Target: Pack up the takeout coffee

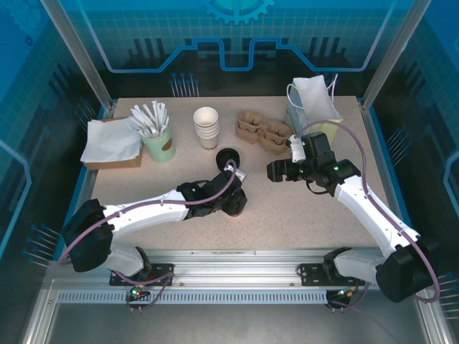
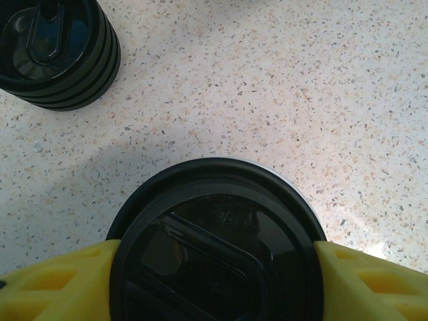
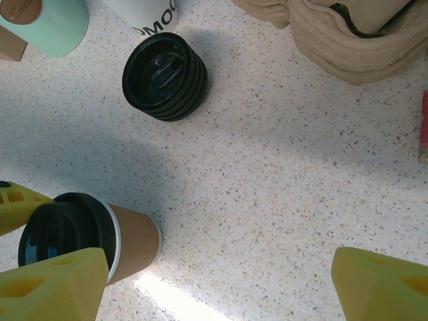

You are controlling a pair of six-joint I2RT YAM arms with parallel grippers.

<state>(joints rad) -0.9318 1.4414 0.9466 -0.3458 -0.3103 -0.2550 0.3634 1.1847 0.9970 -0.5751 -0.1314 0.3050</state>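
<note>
The left hand (image 2: 217,257) grips the brown-paper takeout coffee (image 3: 134,237) with its round black plastic lid. Its yellow fingers (image 2: 60,281) press the lid's rim from both sides, and the cup appears to stand on the speckled counter (image 2: 281,87). The right hand (image 3: 219,271) hangs just beside it, spread wide and holding nothing. I judge the cup light, thin-walled and easily crushed. The slick lid could pop off, so the stiffer band under the rim seems the safer hold.
</note>
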